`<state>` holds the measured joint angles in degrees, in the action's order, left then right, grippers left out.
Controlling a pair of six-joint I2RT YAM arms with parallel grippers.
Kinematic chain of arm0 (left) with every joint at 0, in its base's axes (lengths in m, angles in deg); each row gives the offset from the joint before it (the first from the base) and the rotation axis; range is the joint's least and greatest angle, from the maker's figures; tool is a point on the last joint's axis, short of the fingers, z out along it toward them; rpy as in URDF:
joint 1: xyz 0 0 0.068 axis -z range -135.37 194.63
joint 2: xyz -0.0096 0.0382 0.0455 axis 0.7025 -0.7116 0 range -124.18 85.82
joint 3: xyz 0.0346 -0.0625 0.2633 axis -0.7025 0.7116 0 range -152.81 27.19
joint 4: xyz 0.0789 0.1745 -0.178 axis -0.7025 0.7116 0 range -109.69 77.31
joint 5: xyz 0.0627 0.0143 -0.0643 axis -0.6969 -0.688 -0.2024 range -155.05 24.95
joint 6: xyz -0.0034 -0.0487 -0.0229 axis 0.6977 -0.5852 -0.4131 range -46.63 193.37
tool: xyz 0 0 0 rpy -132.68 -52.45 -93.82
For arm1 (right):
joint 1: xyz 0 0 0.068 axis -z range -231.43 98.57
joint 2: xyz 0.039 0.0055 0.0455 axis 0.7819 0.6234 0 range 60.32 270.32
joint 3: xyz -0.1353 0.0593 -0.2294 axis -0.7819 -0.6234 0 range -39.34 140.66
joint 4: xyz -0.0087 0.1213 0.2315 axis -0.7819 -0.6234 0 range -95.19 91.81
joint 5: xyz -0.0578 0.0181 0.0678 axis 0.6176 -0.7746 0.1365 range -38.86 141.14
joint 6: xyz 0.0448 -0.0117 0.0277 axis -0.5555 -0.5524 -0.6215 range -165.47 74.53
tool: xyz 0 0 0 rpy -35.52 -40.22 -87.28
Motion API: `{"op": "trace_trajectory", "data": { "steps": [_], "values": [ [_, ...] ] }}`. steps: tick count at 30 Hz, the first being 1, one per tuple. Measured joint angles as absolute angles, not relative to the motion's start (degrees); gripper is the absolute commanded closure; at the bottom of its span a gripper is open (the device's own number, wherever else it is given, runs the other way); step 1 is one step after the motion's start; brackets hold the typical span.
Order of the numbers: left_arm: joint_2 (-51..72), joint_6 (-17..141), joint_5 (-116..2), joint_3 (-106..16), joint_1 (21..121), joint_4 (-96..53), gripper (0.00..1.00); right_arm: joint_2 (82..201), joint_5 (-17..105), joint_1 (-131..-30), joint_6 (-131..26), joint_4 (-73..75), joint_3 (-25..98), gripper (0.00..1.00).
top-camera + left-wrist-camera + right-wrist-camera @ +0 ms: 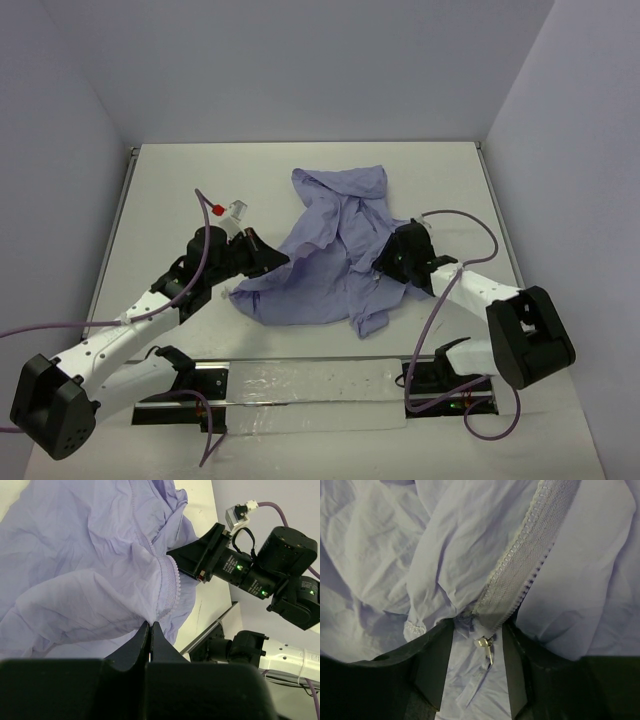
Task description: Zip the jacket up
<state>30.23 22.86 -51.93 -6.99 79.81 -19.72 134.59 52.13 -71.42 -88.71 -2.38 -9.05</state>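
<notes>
The lavender jacket [330, 255] lies crumpled on the white table between my arms. My left gripper [276, 259] is at its left edge. In the left wrist view the left gripper [150, 626] is shut, pinching a fold of the jacket [90, 580] at the end of the toothed zipper tape. My right gripper [386, 264] rests on the jacket's right part and also shows in the left wrist view [192, 560]. In the right wrist view the right gripper [476, 655] is open, its fingers either side of the metal zipper pull [485, 646] at the low end of the grey zipper tape [530, 555].
The table [180, 190] is walled at the back and both sides. A mounting rail with a clear plastic strip [310, 385] runs along the near edge between the arm bases. Purple cables loop off both arms.
</notes>
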Motion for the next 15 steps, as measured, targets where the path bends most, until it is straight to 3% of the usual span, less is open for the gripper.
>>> {"op": "trace_trajectory", "data": {
  "steps": [7, 12, 15],
  "values": [
    [29.7, 23.0, -51.4, -7.1, 79.8, -19.4, 1.0, 135.9, 52.7, -71.4, -88.3, -1.2, -9.0, 0.67],
    [29.3, 23.0, -51.2, -7.1, 79.8, -19.4, 1.0, 133.3, 54.7, -71.4, -87.3, -1.4, -9.0, 1.0],
    [29.1, 23.0, -51.1, -7.1, 79.8, -19.4, 1.0, 129.9, 55.8, -71.4, -86.2, -2.2, -8.7, 1.0]
  ]
}}
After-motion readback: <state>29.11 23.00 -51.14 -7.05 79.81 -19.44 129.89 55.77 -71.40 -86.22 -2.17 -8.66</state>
